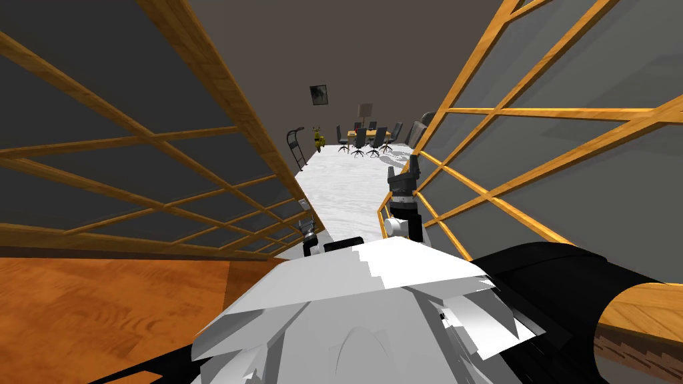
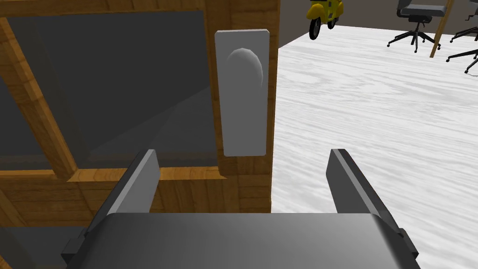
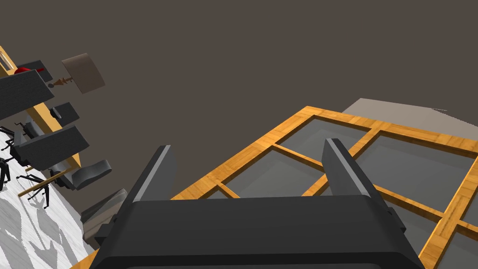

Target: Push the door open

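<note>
Evidently the push is well along. The left door (image 1: 167, 153), a wood lattice with grey panes, stands angled open on my left. Its free edge carries a grey handle plate (image 2: 242, 116). The left hand (image 2: 243, 154) sits low at that edge with its fingers apart. One finger is in front of the wood stile and the other is over the white floor (image 2: 373, 116). I can't tell whether it touches the wood.

Next move, as I judge it: press the left hand's outer finger or its body flat against the stile below the plate and sweep outward. Nothing needs gripping.

The right door (image 1: 533, 153) is also open, on my right. The right hand (image 1: 405, 175) is raised beside its frame, fingers apart and empty.

Room to move:
- A floor lane runs between the two leaves toward chairs (image 1: 360, 140) and a yellow scooter (image 2: 324, 11), both well apart from me.
- The lane narrows near my arms.
- The rail edge of the right door is close to the right forearm, so watch for a snag there.
</note>
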`<state>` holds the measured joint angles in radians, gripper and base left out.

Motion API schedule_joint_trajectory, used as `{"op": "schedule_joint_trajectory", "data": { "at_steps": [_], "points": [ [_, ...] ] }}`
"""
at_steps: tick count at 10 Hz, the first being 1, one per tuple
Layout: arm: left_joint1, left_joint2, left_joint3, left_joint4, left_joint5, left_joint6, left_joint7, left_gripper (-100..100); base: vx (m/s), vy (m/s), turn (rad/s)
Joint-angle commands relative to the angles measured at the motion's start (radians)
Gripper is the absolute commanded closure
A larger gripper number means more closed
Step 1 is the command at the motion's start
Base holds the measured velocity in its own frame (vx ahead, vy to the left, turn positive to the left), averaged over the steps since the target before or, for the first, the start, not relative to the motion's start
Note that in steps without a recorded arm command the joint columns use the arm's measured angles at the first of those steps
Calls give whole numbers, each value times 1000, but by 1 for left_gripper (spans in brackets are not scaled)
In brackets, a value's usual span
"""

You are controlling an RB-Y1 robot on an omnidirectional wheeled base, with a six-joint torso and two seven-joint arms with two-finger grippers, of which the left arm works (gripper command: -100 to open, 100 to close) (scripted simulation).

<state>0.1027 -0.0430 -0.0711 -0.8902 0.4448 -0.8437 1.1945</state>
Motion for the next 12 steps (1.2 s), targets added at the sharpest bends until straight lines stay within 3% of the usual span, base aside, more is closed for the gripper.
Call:
{"op": "schedule_joint_trajectory", "data": {
  "at_steps": [1,3,5,6,8,9,10,12],
  "points": [
    [-2,34,3,3,1,0,1,-100,64,13,-21],
    [-6,60,6,6,3,-1,3,-100,160,55,-18],
    [-9,67,10,10,6,-2,6,-100,212,63,-25],
    [-11,62,12,12,7,-2,7,-100,218,36,-20],
    [-16,27,17,17,10,-3,9,-100,229,73,-22],
    [-15,40,16,16,9,-3,11,-100,89,36,2],
    [-15,40,16,16,9,-3,11,100,-19,-14,-6],
    [-15,40,16,16,9,-3,11,100,-24,-19,-14]
  ]
}}
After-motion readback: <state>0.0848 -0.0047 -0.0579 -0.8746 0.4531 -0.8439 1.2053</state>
